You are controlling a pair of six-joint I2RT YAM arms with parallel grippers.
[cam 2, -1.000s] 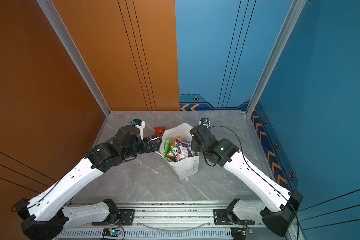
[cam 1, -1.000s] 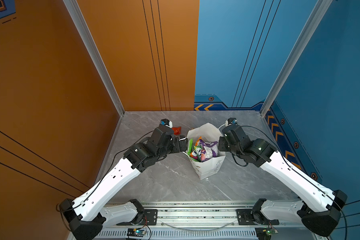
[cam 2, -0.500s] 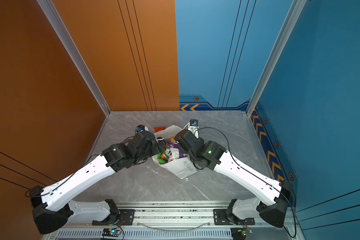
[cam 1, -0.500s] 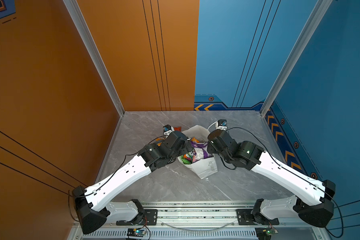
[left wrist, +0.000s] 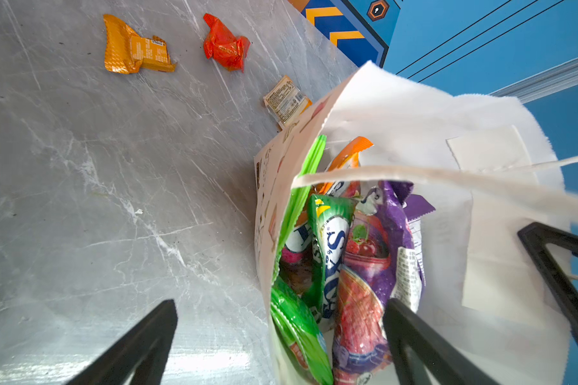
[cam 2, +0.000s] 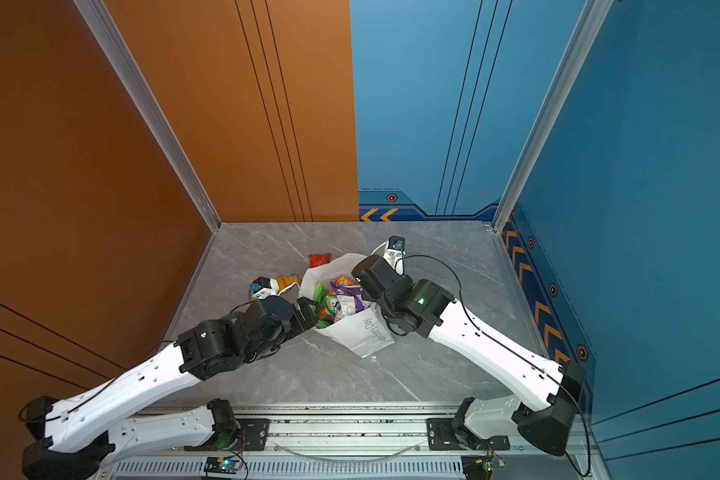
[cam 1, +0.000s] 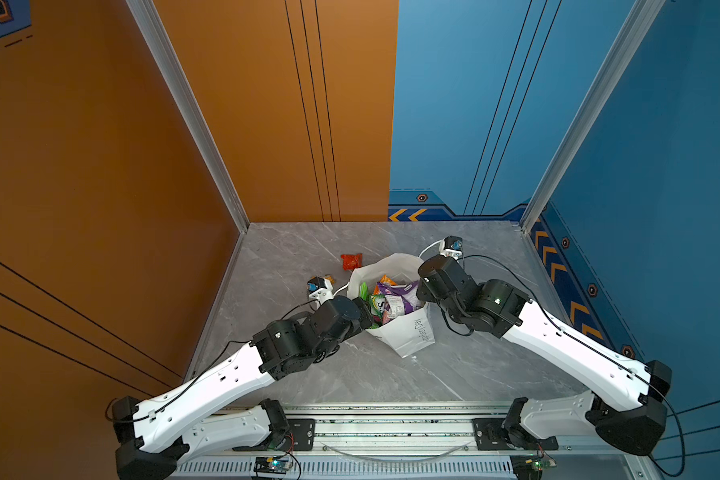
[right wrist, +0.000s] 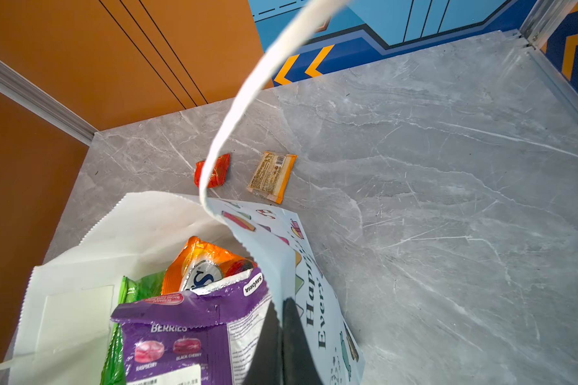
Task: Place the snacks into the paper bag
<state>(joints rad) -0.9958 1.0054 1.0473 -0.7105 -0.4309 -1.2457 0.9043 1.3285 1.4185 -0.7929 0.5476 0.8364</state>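
Note:
The white paper bag (cam 1: 408,336) (cam 2: 364,338) stands open mid-table, its mouth full of snacks: a purple packet (cam 1: 398,301) (right wrist: 181,336), a green FOX'S bag (left wrist: 331,253) and an orange one (right wrist: 207,260). My left gripper (left wrist: 281,316) (cam 1: 364,313) is open and straddles the bag's left wall, one finger over the table, the other inside among the packets. My right gripper (right wrist: 282,320) (cam 1: 422,291) is shut on the bag's right wall at the rim. A red packet (cam 1: 351,261) (left wrist: 226,45), an orange packet (cam 2: 287,282) (left wrist: 131,50) and a labelled orange packet (right wrist: 272,176) lie on the table beyond the bag.
The grey marble table (cam 1: 466,374) is boxed in by an orange wall (cam 1: 100,208) on the left and a blue wall (cam 1: 641,166) on the right. A white cord handle (right wrist: 241,110) arcs up from the bag's far rim. A metal rail (cam 1: 391,428) runs along the front edge.
My left arm has drawn back from the bag's far left to its near left rim, uncovering the red packet. The right arm swung left, then back a little, still pinching the bag.

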